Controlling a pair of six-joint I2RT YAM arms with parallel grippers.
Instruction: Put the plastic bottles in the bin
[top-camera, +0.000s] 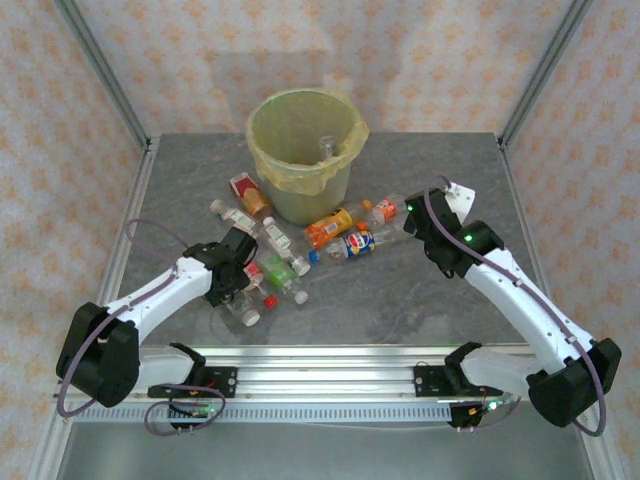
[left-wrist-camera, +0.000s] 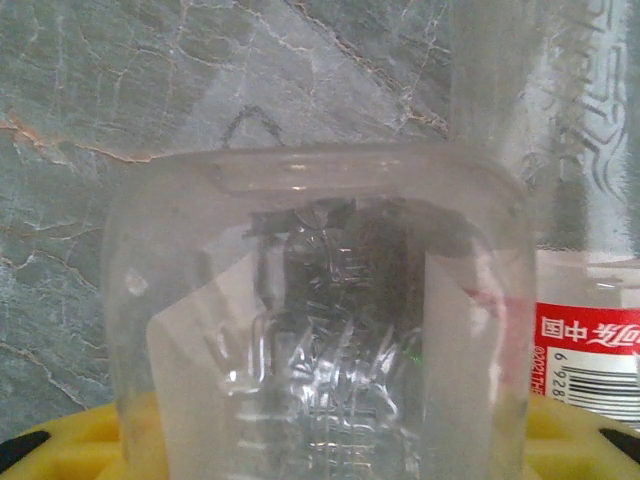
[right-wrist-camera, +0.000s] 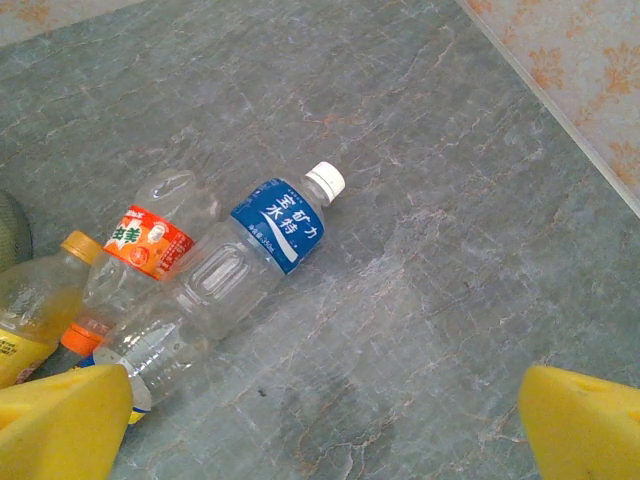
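Between the left gripper's (left-wrist-camera: 320, 455) yellow pads (left-wrist-camera: 85, 445) sits a clear bottle (left-wrist-camera: 320, 320); whether the jaws pinch it I cannot tell. The right gripper (right-wrist-camera: 320, 425) hangs spread wide over the table (right-wrist-camera: 450, 200), a blue-labelled bottle (right-wrist-camera: 250, 262) lying just ahead. More bottles (top-camera: 340, 230) lie scattered before the bin (top-camera: 262, 150).

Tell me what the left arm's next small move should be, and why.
Probably close the left gripper firmly on the clear bottle, before any lift toward the bin: in the wrist view the bottle sits between its yellow pads, yet a tight grip isn't evident.
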